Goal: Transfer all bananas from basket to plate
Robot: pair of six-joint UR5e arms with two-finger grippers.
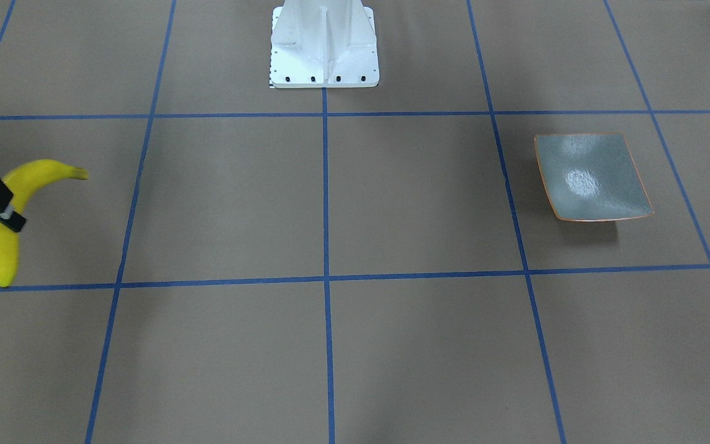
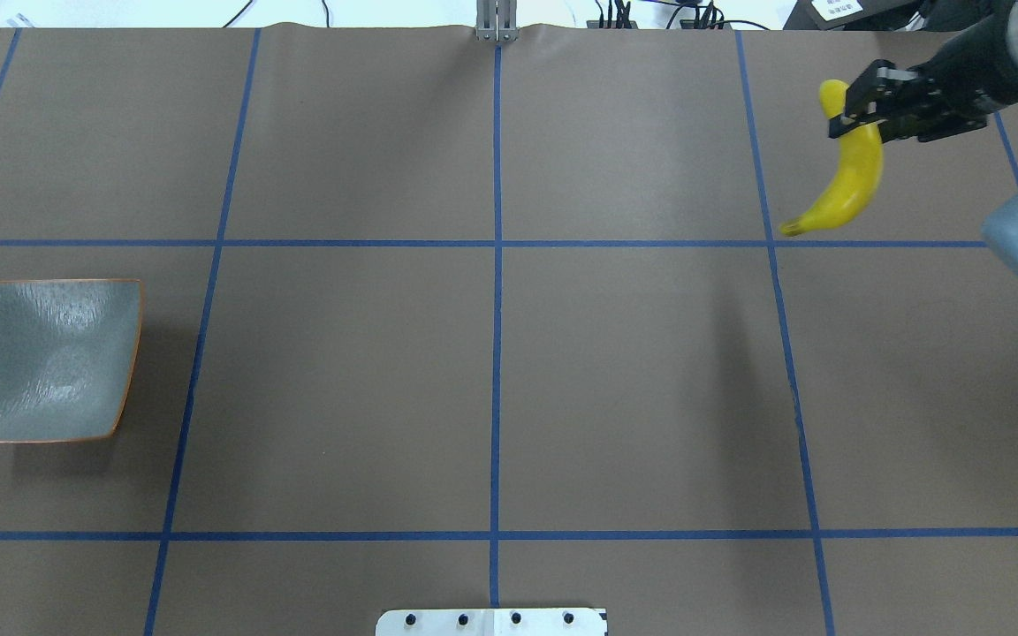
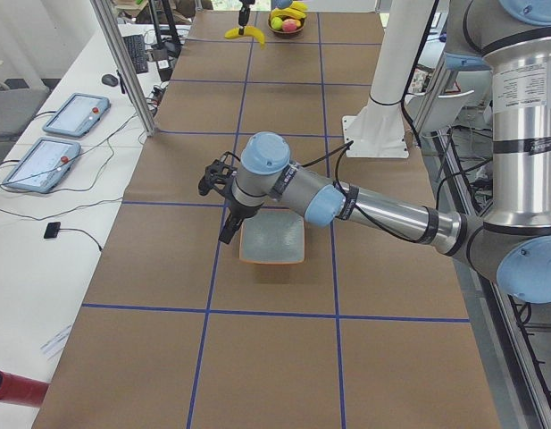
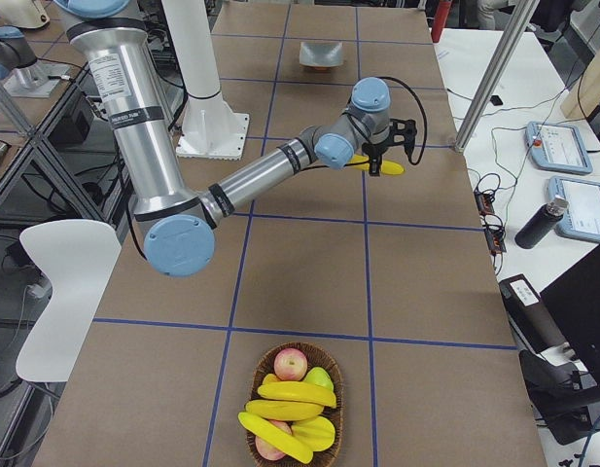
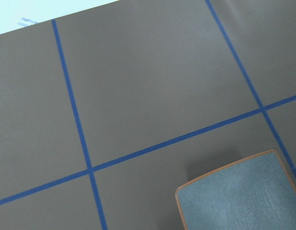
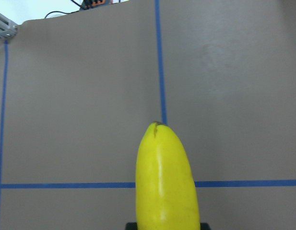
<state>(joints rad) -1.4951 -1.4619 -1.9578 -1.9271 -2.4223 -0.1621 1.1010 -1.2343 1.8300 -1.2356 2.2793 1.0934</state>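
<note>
Carry step: right gripper (image 2: pixel 858 106) clamped on 1 banana (image 2: pixel 858 177), held over table (image 2: pixel 341 397) well apart from plate (image 2: pixel 45 358), others in basket (image 4: pixel 292 409); next prob. needs long traverse or hand-off to left gripper (image 3: pixel 225 210), open/closed can't tell.

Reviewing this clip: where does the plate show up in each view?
Front-facing: plate right of centre.
Overhead: left edge.
Left side: centre.
Right side: top centre, far end.
Left wrist: bottom right corner.
Right wrist: not in it.
Shared landmark: white robot base, in all four fixed views.
</note>
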